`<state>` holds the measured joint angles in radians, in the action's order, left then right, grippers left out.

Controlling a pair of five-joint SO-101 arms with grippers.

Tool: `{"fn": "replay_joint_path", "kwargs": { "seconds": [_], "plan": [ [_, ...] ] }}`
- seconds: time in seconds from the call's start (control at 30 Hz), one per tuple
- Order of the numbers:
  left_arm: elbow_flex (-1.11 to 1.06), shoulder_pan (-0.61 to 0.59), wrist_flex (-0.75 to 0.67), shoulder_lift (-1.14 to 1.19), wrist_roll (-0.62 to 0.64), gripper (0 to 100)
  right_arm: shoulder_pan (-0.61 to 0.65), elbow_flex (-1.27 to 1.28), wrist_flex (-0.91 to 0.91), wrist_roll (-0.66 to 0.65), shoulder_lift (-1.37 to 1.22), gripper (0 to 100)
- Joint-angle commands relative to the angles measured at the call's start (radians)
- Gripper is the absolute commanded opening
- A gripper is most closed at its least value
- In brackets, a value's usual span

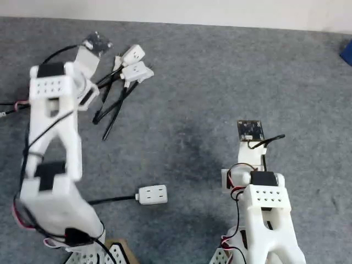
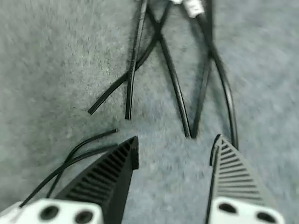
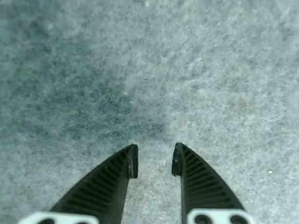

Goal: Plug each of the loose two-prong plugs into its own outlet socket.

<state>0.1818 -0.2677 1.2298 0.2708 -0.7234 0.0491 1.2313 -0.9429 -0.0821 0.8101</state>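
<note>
Your left gripper (image 2: 174, 151) stands wide open with nothing between its fingers, poised above the grey mat (image 1: 209, 77) over the loose tails of the black cords (image 2: 173, 79), not over a plug body. To do this pickup well, I judge you should carry the gripper forward along the cords until the jaws straddle one white plug, then close across its flat sides so the prongs stay free and point outward; grabbing a cord instead would likely let the plug swing and spoil the aim at a socket. Two white outlets sit close together, one above the other, with the smaller plugs at their sides, so pick the plug on the outside to avoid nudging its neighbour. Their cords cross, so expect some drag. Another outlet strip (image 1: 152, 194) lies well apart from the plugs, near the left arm's base. Your right gripper (image 3: 154, 161) is open only a little, holds nothing, and hangs over bare mat.
</note>
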Motion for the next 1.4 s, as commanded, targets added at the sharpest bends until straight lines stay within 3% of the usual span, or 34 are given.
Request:
{"fn": "replay_joint_path", "kwargs": {
  "seconds": [0.0,0.23,0.37,0.47,0.77,1.3,1.37],
  "plan": [
    [0.381,-0.008,0.137,0.232,0.098,25,0.007,-0.045,-0.008,-0.011,-0.007,13.4],
    [0.780,0.028,0.275,0.452,0.114,25,0.007,-0.044,-0.008,-0.011,-0.004,13.4],
    [0.951,0.071,0.272,0.533,0.269,25,0.007,-0.044,-0.010,-0.011,-0.004,13.4],
    [1.043,0.120,0.265,0.611,0.293,25,0.007,-0.044,-0.010,-0.011,-0.005,13.4],
    [1.130,0.219,0.218,0.786,0.293,25,0.007,-0.044,-0.010,-0.011,-0.007,13.4],
    [1.136,0.137,0.189,1.033,0.293,25,0.007,-0.044,-0.012,-0.011,-0.004,13.4],
    [1.136,0.122,0.189,1.043,0.293,20,0.007,-0.045,-0.031,-0.011,-0.004,13.4]
  ]
}}
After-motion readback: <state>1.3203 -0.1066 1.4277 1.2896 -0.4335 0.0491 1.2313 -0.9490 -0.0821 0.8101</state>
